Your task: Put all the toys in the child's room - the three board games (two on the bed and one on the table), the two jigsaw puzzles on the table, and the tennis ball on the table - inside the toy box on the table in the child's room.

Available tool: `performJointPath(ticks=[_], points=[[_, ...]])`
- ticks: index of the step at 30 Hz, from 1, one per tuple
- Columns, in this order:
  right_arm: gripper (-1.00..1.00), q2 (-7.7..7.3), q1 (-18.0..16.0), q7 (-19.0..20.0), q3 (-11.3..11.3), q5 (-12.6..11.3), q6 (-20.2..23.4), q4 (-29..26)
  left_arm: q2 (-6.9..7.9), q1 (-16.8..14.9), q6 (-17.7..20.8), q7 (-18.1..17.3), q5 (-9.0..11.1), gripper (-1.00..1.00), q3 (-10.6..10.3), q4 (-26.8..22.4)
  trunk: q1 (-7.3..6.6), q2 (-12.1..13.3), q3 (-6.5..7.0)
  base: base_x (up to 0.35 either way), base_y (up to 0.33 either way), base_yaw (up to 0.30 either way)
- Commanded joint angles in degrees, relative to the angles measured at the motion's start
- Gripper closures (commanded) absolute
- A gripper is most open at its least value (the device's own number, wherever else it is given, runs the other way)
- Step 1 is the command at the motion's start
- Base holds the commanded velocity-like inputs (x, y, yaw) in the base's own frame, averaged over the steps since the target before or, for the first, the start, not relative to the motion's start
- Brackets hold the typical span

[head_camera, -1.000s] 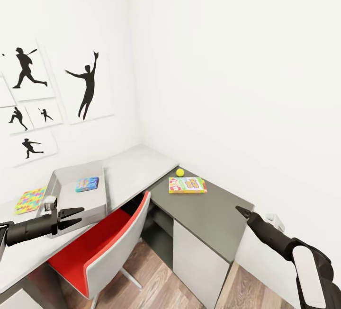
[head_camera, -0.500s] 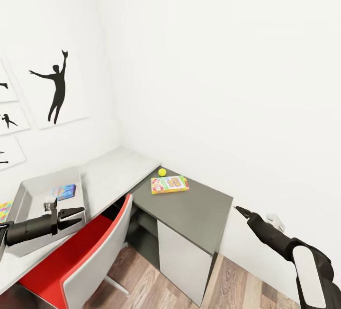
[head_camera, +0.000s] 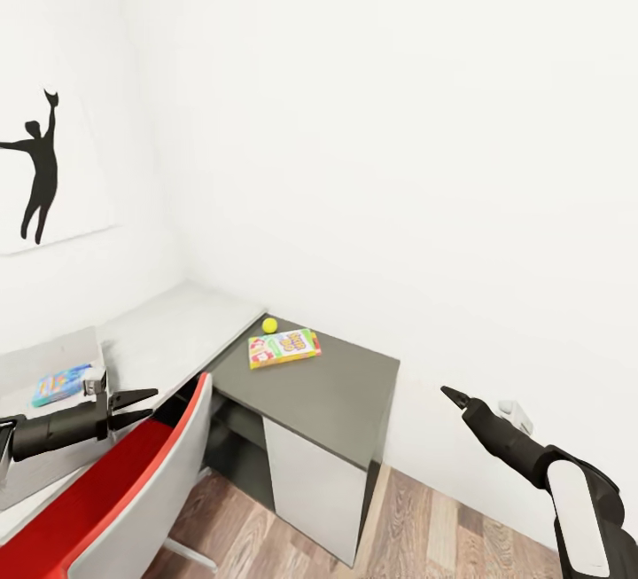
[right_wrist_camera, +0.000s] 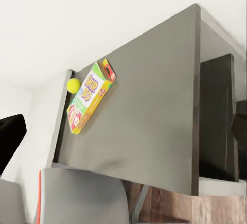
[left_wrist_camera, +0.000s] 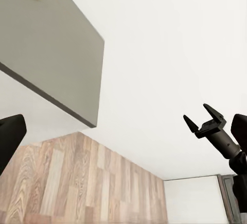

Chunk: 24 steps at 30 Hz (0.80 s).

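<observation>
Your next pick sits on the dark part of the table (head_camera: 337,388), up by the wall: the board game (head_camera: 284,348) lies flat near the far edge, and the ball (head_camera: 269,325) rests just beyond its far corner, close to the wall. Both lie ahead of you and between the arms. The game's long axis runs at a clear angle to the wall edge.

Your right end effector (head_camera: 454,396) hangs off the table's right end, well apart from the game; I judge it the better placed arm, since the right wrist view looks straight across the dark top at game (right_wrist_camera: 88,102) and ball (right_wrist_camera: 73,85).

Your left end effector (head_camera: 135,409) is spread open and empty above the red chair (head_camera: 124,490). The right one is empty too, and its jaws are open.

The toy box (head_camera: 53,357) is at the left, on the pale top, with a blue game (head_camera: 60,383) already in it.
</observation>
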Motion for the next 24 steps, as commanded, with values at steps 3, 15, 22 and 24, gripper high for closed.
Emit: performJointPath(ticks=[3,15,22,24], points=[[-1.00,0.07,-0.1,0.5,-0.2,0.4,0.4,0.0,-0.01,0.0,0.6,-0.5,-0.6,-1.00,0.1,-0.1,0.04,-0.1,-0.13,0.000,0.000,-0.277],[-1.00,0.07,-0.1,0.5,-0.2,0.4,0.4,0.0,-0.01,0.0,0.6,-0.5,-0.6,-1.00,0.1,-0.1,0.04,-0.1,-0.13,0.000,0.000,-0.277],[-1.00,0.07,-0.1,0.5,-0.2,0.4,0.4,0.0,-0.01,0.0,0.6,-0.5,-0.6,-1.00,0.1,-0.1,0.04,-0.1,-0.13,0.000,0.000,-0.277],[-1.00,0.07,-0.1,0.5,-0.2,0.4,0.4,0.0,-0.01,0.0,0.6,-0.5,-0.6,-1.00,0.1,-0.1,0.04,-0.1,-0.13,0.000,0.000,-0.277]])
